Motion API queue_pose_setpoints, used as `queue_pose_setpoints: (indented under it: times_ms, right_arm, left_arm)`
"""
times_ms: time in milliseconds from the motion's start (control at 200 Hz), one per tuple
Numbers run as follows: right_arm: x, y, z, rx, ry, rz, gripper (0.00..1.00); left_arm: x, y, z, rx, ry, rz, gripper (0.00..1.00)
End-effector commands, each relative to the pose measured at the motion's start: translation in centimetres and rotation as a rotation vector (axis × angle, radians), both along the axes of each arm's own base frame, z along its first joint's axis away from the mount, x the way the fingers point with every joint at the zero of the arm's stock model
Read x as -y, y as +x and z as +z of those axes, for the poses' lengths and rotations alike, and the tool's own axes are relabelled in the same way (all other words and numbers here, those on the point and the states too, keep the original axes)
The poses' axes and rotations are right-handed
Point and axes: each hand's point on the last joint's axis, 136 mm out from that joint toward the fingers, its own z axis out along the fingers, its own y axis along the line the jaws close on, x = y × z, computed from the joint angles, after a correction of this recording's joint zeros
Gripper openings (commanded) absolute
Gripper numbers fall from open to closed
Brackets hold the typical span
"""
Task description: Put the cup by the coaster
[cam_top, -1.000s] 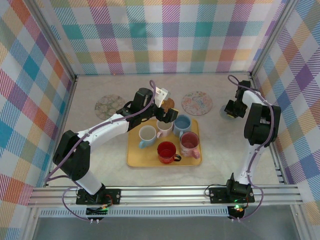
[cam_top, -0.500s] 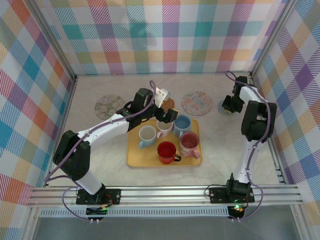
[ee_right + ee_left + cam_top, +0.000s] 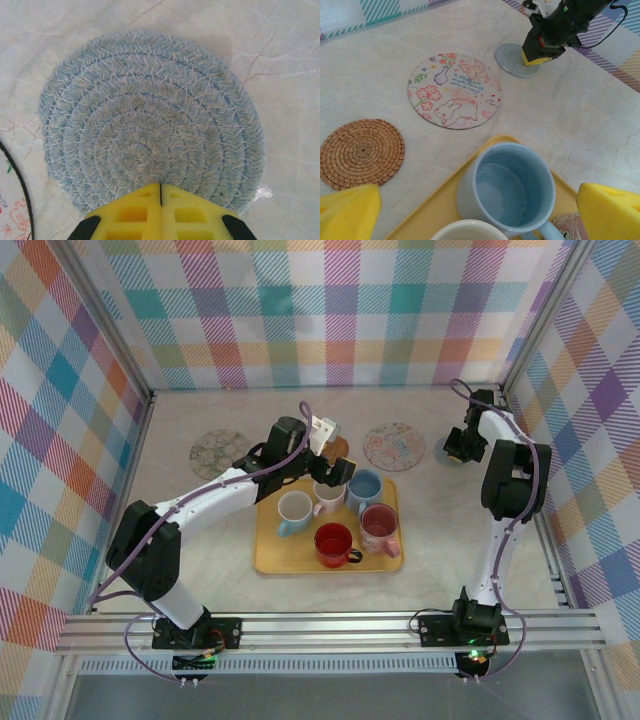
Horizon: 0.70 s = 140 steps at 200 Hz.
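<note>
Your right gripper [image 3: 160,192], fingers together, has slid back over the blue woven coaster [image 3: 150,125] — the left gripper [image 3: 480,210] still hangs spread above the blue cup [image 3: 512,185], ungrasped.

The tray [image 3: 275,555] lies in the middle of the tabletop [image 3: 200,530]. On it three cups [image 3: 295,510] stand along the far edge, two cups [image 3: 335,543] nearer, toward the right. Behind the tray four coasters lie in a row: the leftmost coaster [image 3: 217,452] past its left corner, the second coaster [image 3: 362,152] just behind its far edge, the third coaster [image 3: 394,446] behind its right corner, the fourth coaster [image 3: 150,130] farther right, with the right end effector [image 3: 160,192] at its rim, seemingly touching.
</note>
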Motion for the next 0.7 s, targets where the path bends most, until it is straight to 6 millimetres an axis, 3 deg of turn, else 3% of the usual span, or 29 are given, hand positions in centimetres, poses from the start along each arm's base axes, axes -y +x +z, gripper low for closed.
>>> queue_pose_setpoints:
  times_ms: [0, 295, 570, 695]
  right_arm:
    - [-0.3, -0.4, -1.1, -0.039, 0.0, 0.01, 0.0]
    - [-0.3, 0.3, 1.2, 0.025, -0.003, 0.023, 0.0]
    - [-0.3, 0.9, 6.1, 0.144, -0.031, 0.04, 0.0]
    - [-1.4, 0.6, 8.4, 0.206, -0.024, 0.093, 0.03]
  left_arm:
    - [0.7, -0.1, 1.5, 0.03, -0.02, -0.01, 1.0]
    - [0.5, -0.3, 2.1, 0.042, -0.021, -0.007, 1.0]
    - [0.1, -0.2, 3.4, 0.071, -0.023, 0.016, 1.0]
    - [-0.3, -0.2, 4.7, 0.095, -0.034, 0.031, 1.0]
